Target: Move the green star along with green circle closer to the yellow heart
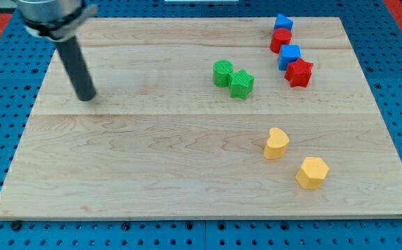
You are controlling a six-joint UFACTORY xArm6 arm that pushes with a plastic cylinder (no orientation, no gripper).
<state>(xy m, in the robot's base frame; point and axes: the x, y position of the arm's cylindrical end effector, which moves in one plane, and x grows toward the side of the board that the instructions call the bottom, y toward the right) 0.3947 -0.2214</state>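
The green circle (222,72) and the green star (241,84) sit touching each other at the board's upper middle, the star to the lower right of the circle. The yellow heart (276,143) lies below and to the right of them. My tip (86,98) is moving over the board at the view's left, far to the left of the green blocks and touching no block.
A yellow hexagon (312,171) lies at the lower right of the heart. At the upper right a blue block (282,23), a red block (280,39), a blue cube (289,55) and a red star (299,72) form a cluster. The wooden board (152,167) sits on a blue pegboard.
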